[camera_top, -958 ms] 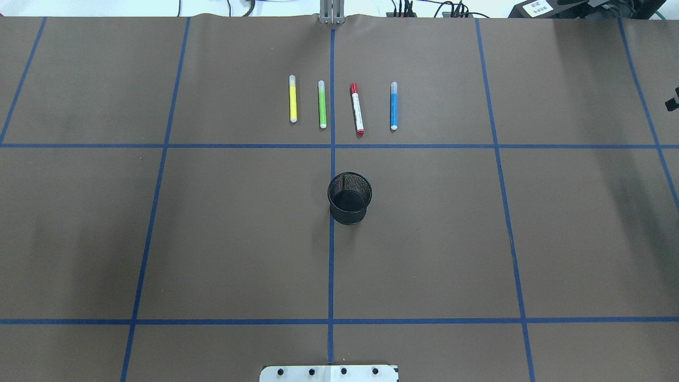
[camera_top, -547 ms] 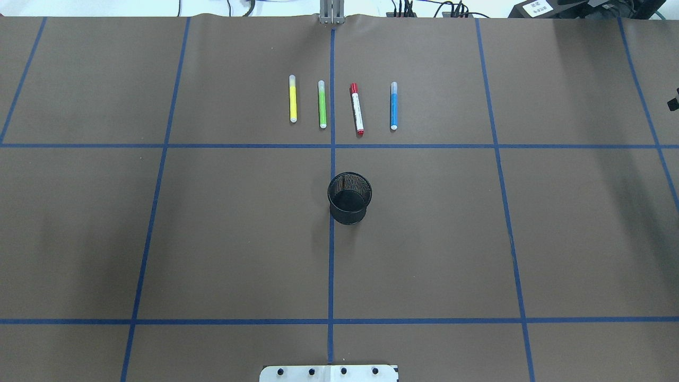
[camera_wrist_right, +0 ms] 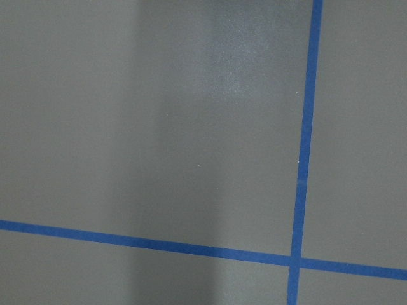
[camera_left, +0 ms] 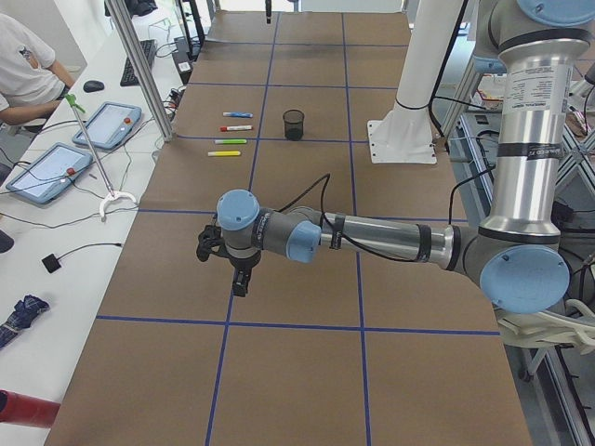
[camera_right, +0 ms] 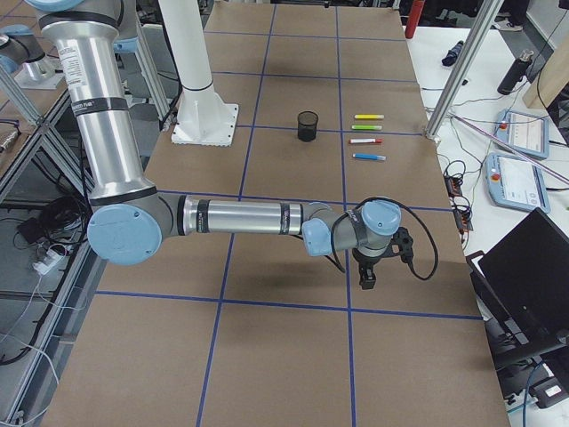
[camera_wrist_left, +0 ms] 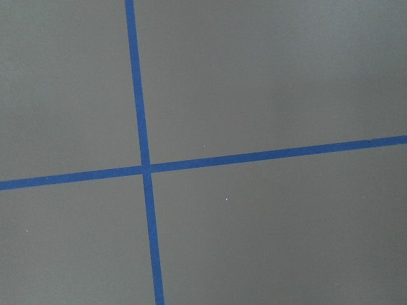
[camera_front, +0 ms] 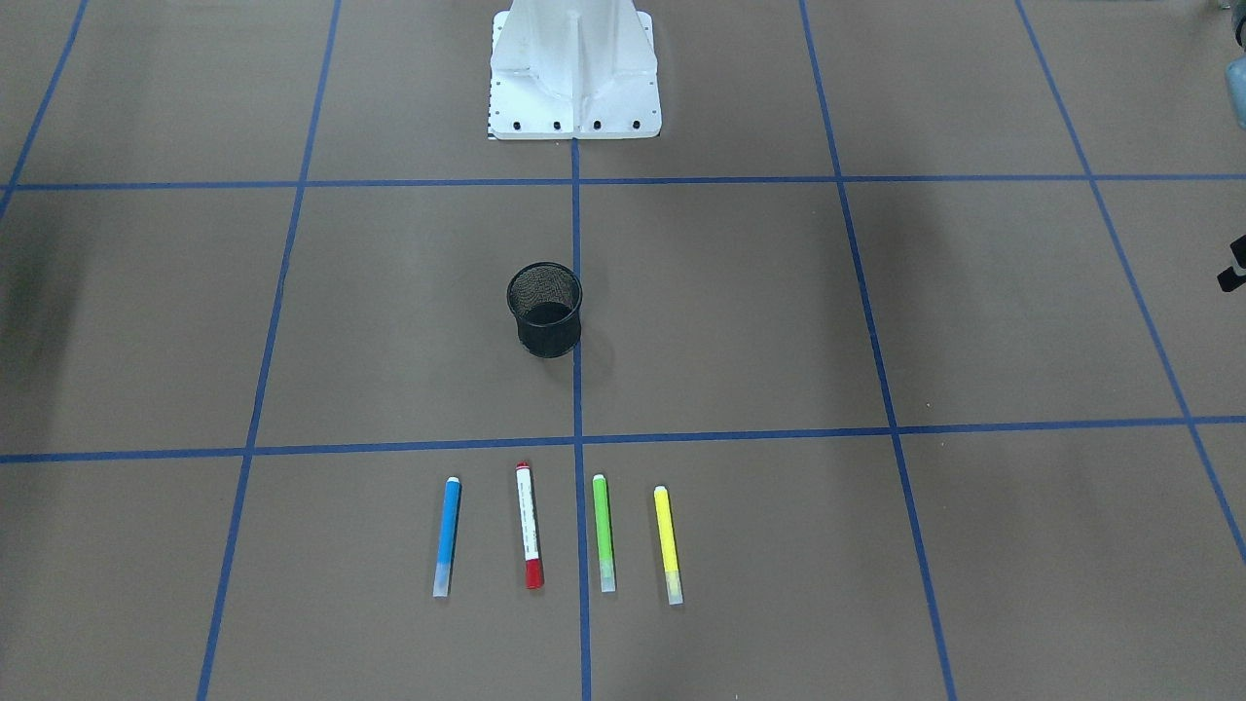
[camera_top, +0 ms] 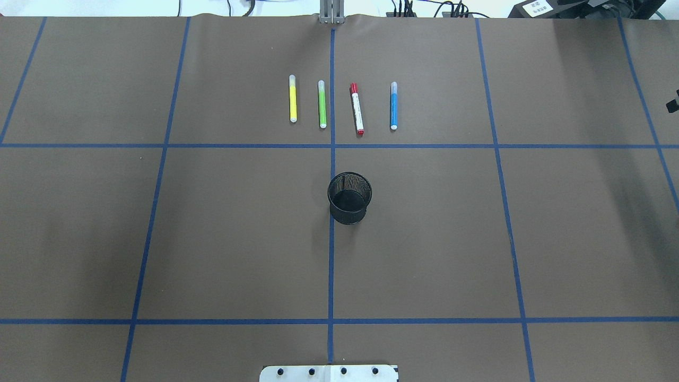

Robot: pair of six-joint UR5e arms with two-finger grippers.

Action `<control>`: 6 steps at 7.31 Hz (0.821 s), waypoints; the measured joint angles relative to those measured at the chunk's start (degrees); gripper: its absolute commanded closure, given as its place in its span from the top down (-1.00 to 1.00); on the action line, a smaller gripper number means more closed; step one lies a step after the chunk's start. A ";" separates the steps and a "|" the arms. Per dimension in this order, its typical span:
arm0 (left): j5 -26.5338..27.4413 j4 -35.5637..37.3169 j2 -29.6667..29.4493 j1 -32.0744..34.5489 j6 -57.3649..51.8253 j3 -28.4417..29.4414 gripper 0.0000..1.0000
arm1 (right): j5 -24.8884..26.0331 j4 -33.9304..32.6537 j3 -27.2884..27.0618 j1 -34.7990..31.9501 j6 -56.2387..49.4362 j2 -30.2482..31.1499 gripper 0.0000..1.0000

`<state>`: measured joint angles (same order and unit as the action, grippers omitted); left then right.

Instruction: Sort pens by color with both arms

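Note:
Four pens lie side by side in a row on the far side of the brown table: yellow (camera_top: 292, 98), green (camera_top: 321, 104), white-barrelled with a red cap (camera_top: 357, 109), and blue (camera_top: 393, 106). From the front they read blue (camera_front: 447, 535), red-capped (camera_front: 529, 526), green (camera_front: 604, 534), yellow (camera_front: 667, 545). My left gripper (camera_left: 239, 286) hangs above the table far off to the left end, pointing down. My right gripper (camera_right: 365, 279) hangs the same way at the right end. Neither is near the pens; their jaws are open. Both wrist views show only paper and blue tape.
A black mesh cup (camera_top: 349, 197) stands upright at the table's centre, between the pens and the white pedestal base (camera_front: 574, 88). Blue tape lines grid the brown paper. A side bench holds tablets (camera_left: 107, 124), with a person (camera_left: 23, 70) seated at it. A laptop (camera_right: 533, 276) sits beyond the right end.

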<state>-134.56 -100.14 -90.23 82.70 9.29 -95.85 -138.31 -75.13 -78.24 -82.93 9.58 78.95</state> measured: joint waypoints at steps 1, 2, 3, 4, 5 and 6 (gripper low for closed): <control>1.72 -0.15 0.86 -0.13 0.06 -0.49 0.99 | -0.13 0.11 -0.88 -0.02 -0.03 0.80 1.00; 2.58 -0.25 1.41 -0.20 0.06 -0.68 0.99 | 0.22 0.19 -1.39 -0.09 -0.08 1.40 1.00; 2.86 -0.29 1.62 -0.22 0.00 -0.74 0.99 | 0.45 0.21 -1.76 -0.15 0.00 1.53 1.00; 2.89 -0.31 1.71 -0.21 -0.04 -0.86 0.99 | 0.39 0.18 -2.18 -0.21 0.10 1.68 1.00; 2.83 -0.31 1.76 -0.17 -0.02 -0.91 0.99 | 0.36 0.01 -2.57 -0.33 0.13 1.87 1.00; 2.75 -0.32 1.82 -0.13 0.08 -0.96 0.99 | 0.57 -0.30 -2.83 -0.73 0.12 1.95 1.00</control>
<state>-131.81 -100.46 -88.41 82.56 9.37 -96.82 -137.74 -75.42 -81.06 -83.67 9.69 80.90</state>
